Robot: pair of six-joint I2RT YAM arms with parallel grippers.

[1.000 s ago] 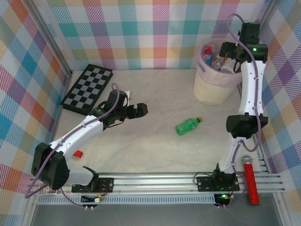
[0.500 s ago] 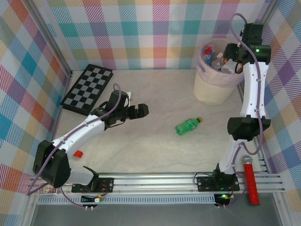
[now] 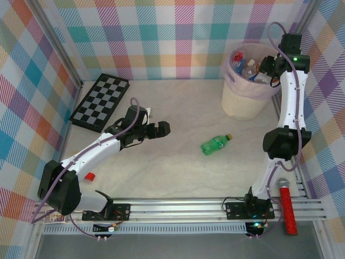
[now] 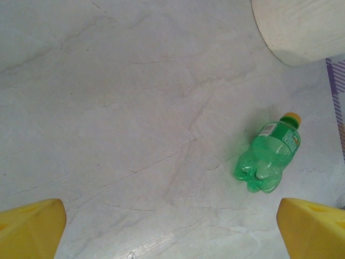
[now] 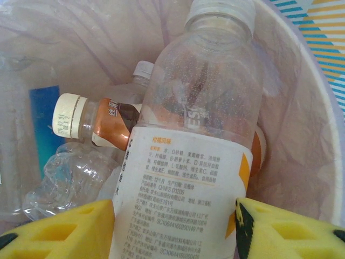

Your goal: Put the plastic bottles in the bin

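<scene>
Found the left gripper out over the table, left of centre. Saw its yellow fingers spread wide at the bottom corners of the left wrist view, released, with bare table between them. Spotted the green bottle lying on its side near the middle of the table, well apart from that gripper, orange cap turned toward the bin. Placed the bin at the far right, cream-walled, a pale pink liner folded over its rim, several plastic bottles heaped inside. Found the right gripper held over the bin's right rim. Saw, in the right wrist view, a clear bottle with a white printed label sitting between the yellow pads, label sides against both pads, cap end away from the gripper. Could not tell a firm clamp from a loose touch there. Made out beside it a brown bottle with a cream cap and a crushed clear bottle. Noted a checkerboard lying flat at the far left, a small red piece by the left arm, and a red stick on the rail at the near right
</scene>
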